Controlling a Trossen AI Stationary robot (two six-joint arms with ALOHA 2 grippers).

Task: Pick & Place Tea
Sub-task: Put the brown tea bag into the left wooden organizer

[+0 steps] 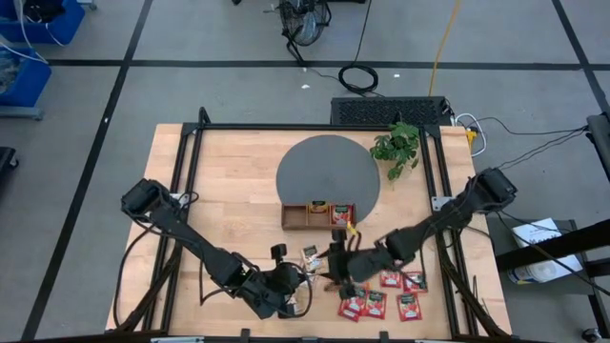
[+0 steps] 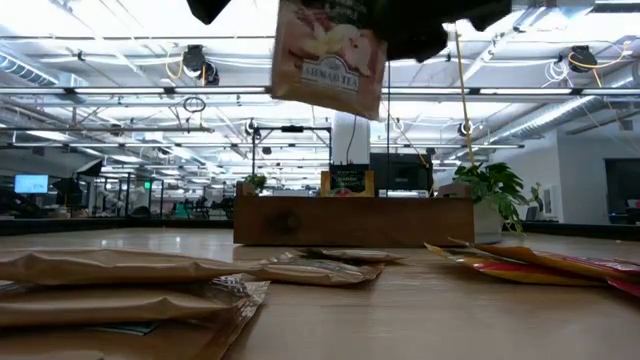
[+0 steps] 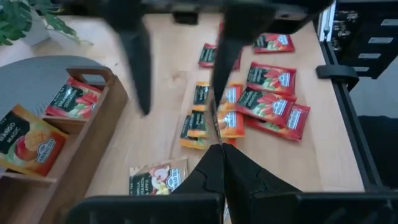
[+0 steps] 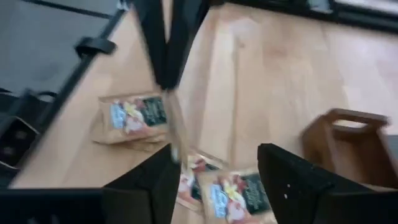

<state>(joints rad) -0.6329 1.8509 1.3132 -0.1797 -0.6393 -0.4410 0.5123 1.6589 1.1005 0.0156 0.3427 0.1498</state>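
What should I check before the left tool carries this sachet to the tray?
1. Left tool shut on the beige square paper tea sachet: ok.
2. Sachet lifted off the table: ok.
3. Right tool open: ok.
4. Right tool clear of the sachet's path: cannot tell, it is close by.
5. Brown wooden three-slot tray, left slot free: ok; an orange sachet and a red sachet fill the others.
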